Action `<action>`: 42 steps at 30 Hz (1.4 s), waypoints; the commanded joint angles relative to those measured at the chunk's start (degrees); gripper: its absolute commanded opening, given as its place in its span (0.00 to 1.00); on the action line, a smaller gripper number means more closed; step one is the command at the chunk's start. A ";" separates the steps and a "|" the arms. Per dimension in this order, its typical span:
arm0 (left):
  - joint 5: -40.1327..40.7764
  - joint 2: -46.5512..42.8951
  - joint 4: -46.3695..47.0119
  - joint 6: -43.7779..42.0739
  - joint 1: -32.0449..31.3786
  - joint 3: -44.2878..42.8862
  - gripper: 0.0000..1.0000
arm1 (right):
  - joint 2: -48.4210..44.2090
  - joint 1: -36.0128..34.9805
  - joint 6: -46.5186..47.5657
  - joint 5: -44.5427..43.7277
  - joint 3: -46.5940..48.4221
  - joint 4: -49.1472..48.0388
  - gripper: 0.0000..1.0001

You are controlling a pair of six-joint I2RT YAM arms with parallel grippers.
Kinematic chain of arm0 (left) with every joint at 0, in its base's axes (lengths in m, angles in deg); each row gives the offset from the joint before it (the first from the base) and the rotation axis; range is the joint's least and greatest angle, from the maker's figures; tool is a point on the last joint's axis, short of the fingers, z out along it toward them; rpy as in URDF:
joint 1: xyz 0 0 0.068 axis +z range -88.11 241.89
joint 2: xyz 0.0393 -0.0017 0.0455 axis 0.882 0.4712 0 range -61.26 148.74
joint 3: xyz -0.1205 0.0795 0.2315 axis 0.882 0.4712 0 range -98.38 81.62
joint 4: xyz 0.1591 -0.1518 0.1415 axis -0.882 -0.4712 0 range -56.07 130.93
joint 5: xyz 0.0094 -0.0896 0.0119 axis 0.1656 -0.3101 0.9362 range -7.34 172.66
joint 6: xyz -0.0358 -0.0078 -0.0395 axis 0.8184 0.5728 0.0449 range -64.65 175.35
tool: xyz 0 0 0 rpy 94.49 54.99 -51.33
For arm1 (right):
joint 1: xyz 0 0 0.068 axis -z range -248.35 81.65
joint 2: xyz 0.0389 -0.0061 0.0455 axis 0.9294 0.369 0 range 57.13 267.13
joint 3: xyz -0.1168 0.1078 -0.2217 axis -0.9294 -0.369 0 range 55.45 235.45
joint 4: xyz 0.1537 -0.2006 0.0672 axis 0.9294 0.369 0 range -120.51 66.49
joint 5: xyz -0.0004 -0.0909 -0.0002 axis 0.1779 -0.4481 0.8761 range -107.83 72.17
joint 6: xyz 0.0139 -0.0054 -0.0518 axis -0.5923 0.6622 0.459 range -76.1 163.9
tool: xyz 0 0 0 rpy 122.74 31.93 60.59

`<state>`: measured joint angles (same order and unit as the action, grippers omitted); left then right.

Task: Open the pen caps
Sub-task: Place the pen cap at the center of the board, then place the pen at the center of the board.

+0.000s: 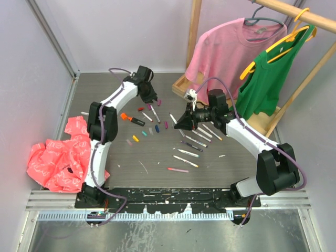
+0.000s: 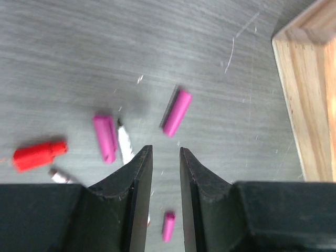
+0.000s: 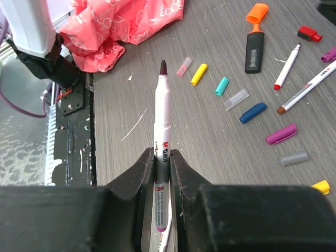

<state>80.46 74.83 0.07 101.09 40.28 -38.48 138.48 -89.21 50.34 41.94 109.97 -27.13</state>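
Observation:
My right gripper (image 3: 163,152) is shut on a white pen (image 3: 162,118) whose bare dark purple tip (image 3: 163,65) points away from it; it hangs over the table's middle (image 1: 178,123). Loose pen caps lie beyond it: yellow (image 3: 199,74), teal (image 3: 222,86), blue (image 3: 253,113), purple (image 3: 281,134), grey (image 3: 294,158). My left gripper (image 2: 165,149) is open and empty, at the far middle of the table (image 1: 151,97). Below it lie a blurred pink cap (image 2: 176,112), another pink cap (image 2: 105,137), a red cap (image 2: 39,155) and a small pink cap (image 2: 168,226).
Several pens lie in a row (image 1: 195,140) right of centre, and one pink pen (image 1: 178,170) lies nearer. An orange-black marker (image 1: 132,119) lies left of centre. A pink cloth (image 1: 60,155) is heaped at the left edge. A wooden garment rack base (image 2: 304,94) stands at the back right.

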 commanded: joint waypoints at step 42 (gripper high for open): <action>1.60 -103.70 5.59 -31.03 3.13 71.97 0.98 | 40.07 -8.49 -23.79 -55.28 43.87 9.08 0.11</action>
<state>80.48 -26.74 6.21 72.28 43.52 33.17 176.20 -97.34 30.91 -10.15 148.05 -18.91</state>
